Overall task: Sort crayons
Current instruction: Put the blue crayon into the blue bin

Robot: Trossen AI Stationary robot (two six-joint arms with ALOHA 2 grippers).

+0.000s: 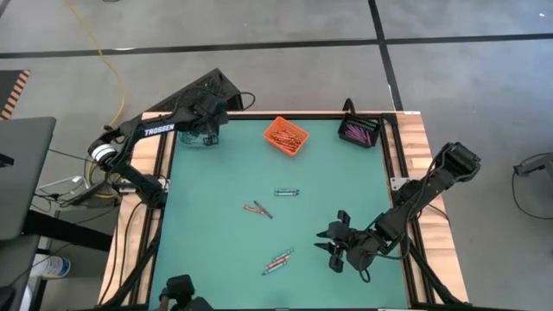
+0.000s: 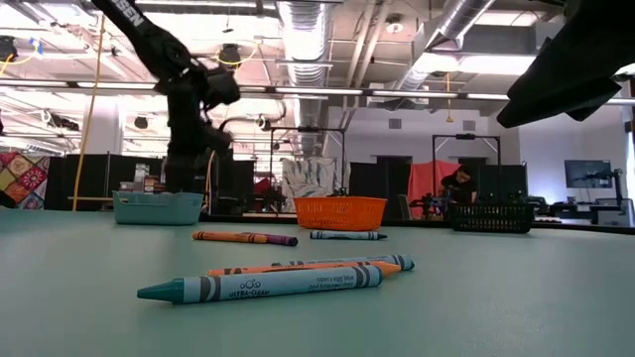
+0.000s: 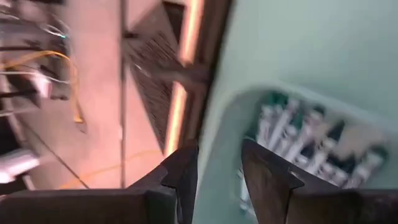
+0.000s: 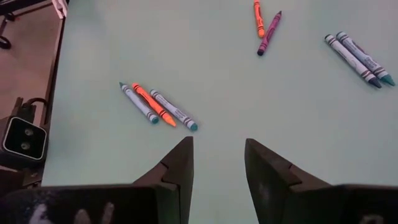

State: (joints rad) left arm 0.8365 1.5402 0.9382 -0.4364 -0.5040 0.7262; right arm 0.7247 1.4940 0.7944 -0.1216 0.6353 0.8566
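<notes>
**Left fingers over the teal bin, right fingers parted above the bench**

My right fingers [image 1: 339, 244] hung above the near right part of the green bench [image 1: 225, 250], parted with a clear gap and nothing between them. Just ahead of them lay three crayons side by side [image 4: 158, 106], two blue and one orange. Farther out, mid-bench, an orange crayon and a purple crayon [image 4: 263, 26] lay in a narrow V, tips nearly meeting. Near them, a pair of blue-grey crayons [image 4: 359, 58] rested touching along their length.

At the far edge stood three bins. My left fingers [image 3: 219, 167] were above the teal bin [image 1: 199, 136] at the far left corner, partly open and gripping nothing; blue-green crayons [image 3: 305, 146] lay heaped inside it. The orange bin [image 1: 286, 136] held orange crayons, and the black bin [image 1: 359, 131] at the far right held purple-pink ones.
</notes>
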